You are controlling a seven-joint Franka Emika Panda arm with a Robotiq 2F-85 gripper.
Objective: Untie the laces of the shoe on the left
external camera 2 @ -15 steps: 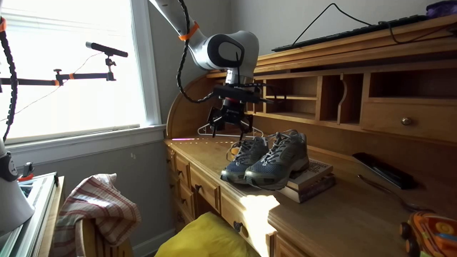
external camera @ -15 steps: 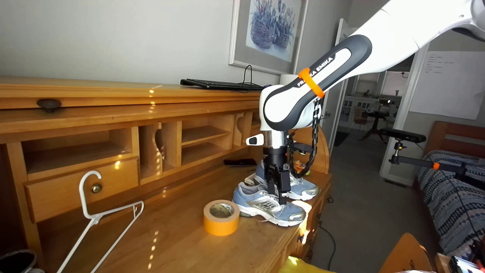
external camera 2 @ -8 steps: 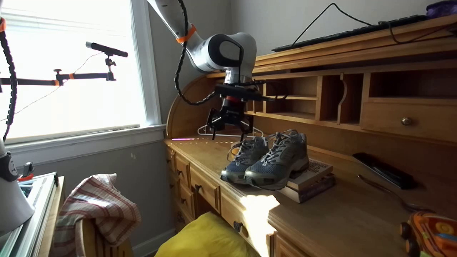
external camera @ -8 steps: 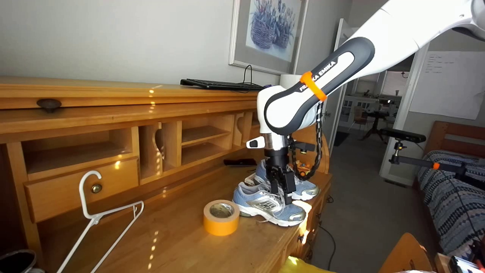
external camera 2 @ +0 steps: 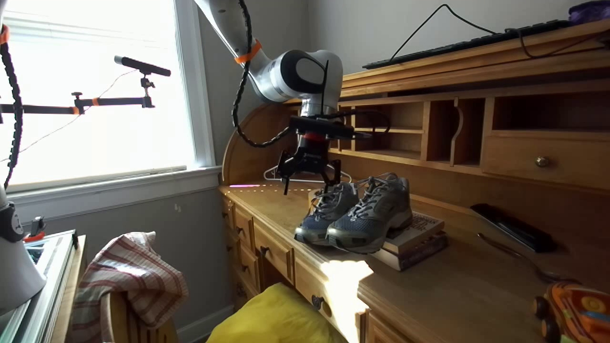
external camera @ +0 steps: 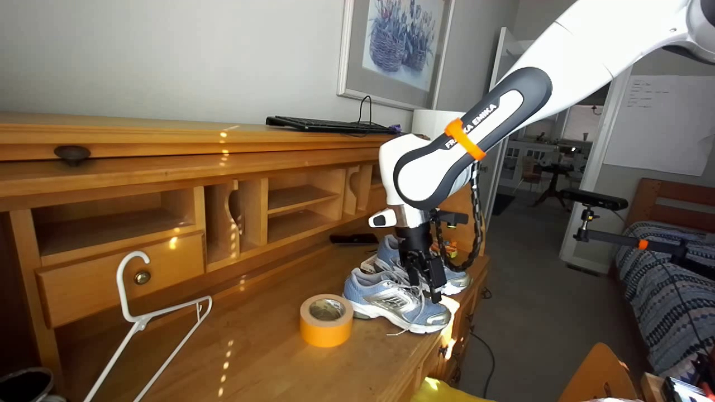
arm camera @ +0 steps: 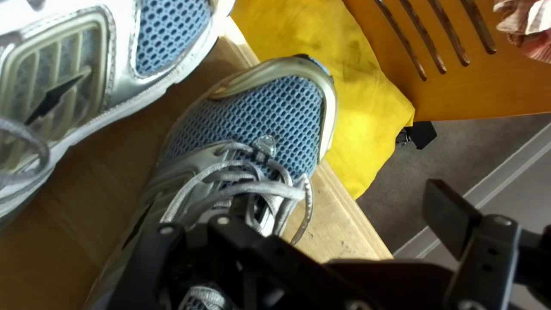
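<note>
The left shoe, silver-grey with blue mesh, stands on the desk in both exterior views (external camera: 385, 298) (external camera 2: 318, 220), toe at the front edge. It also fills the middle of the wrist view (arm camera: 254, 112). Its grey-white laces (arm camera: 269, 187) lie in loose loops over the tongue. A loose lace end (external camera: 397, 334) hangs down its side onto the desk. My gripper (external camera: 429, 289) is open above the shoe's front, also in an exterior view (external camera 2: 307, 188) and the wrist view (arm camera: 344, 219). One finger is among the laces, partly behind a strand; the other is off the shoe's side. Whether the finger touches lace is unclear.
The like-looking second shoe (external camera 2: 374, 216) stands close beside, leaning by stacked books (external camera 2: 419, 231). A yellow tape roll (external camera: 327, 329) is near the left shoe's heel. A white hanger (external camera: 137, 321), black case (external camera 2: 512, 227) and toy car (external camera 2: 579, 307) are on the desk. A yellow cushion (external camera 2: 276, 317) is below.
My gripper has moved lower and towards the shoe's toe, staying open. The loose lace end has slid forward and lower along the shoe's side. The shoes have not moved.
</note>
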